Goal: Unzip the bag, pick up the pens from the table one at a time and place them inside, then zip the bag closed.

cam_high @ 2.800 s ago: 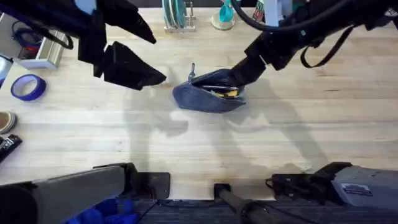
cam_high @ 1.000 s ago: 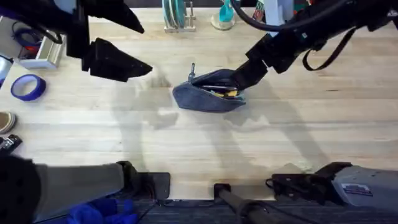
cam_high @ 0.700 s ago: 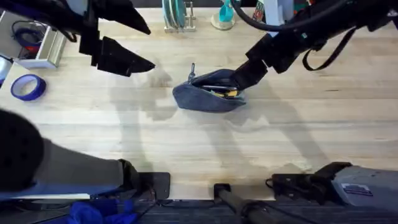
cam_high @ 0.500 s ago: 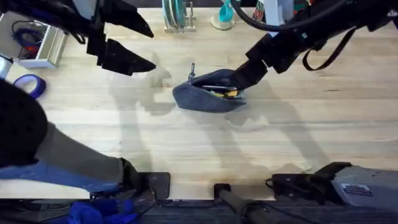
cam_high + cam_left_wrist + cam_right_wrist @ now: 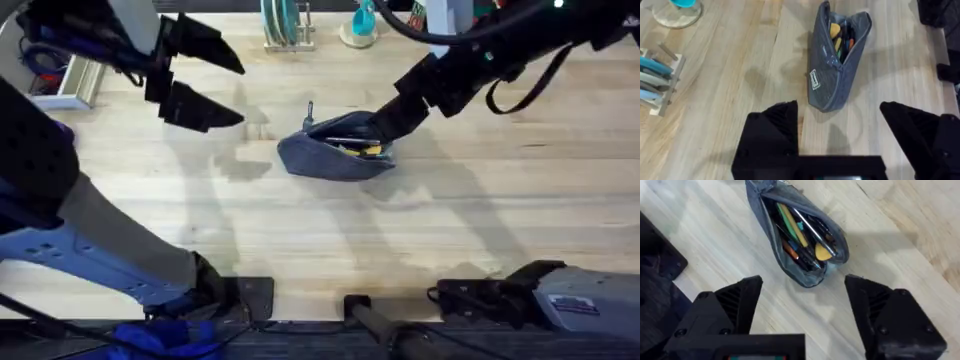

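Both pincers stand with fingers spread and hold nothing: the right gripper hovers at the right end of the oblong grey-blue fabric pouch, the left gripper hangs well to its left. That unzipped bag lies mid-way across the light wooden plank table, slim pens and coloured sticks showing inside. A rack of blue plates stands beyond.

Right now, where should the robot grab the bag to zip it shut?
Probably by the small zipper pull, sticking up at the bag's far-left end in the overhead view. The mouth gapes, showing pens inside, so coming down from above with the open left gripper looks easiest, while the open right gripper steadies the other end.
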Controlling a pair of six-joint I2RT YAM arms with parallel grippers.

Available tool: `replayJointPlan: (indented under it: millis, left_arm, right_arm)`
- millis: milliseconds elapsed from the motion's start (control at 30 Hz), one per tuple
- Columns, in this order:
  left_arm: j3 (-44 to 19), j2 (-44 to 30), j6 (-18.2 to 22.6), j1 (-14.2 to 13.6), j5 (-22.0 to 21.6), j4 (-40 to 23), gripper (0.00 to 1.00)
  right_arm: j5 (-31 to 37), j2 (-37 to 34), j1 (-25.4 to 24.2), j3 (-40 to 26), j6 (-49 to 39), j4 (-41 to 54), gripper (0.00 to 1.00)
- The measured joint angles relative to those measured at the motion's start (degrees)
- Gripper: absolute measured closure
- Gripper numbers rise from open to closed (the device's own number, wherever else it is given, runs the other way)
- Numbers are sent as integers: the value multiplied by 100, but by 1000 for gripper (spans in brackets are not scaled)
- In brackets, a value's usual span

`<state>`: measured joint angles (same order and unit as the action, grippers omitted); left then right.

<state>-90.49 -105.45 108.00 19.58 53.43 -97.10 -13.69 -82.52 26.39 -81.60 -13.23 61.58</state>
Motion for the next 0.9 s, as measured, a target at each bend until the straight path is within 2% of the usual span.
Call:
replayJointPlan:
  millis: [200,333,533,900]
  left_arm:
    - [567,0,670,313,107,17,6]
    - [934,-16,916,481,173,273,7]
    - [1212,-251,1002,543,279,551,7]
    - [1247,-1328,999,543,609,787,8]
  right_arm:
    - [0,2,2,0,41,2,5]
    - [0,0,0,0,63,2,5]
    - [0,0,0,0,157,2,6]
    - [0,2,2,0,234,2,5]
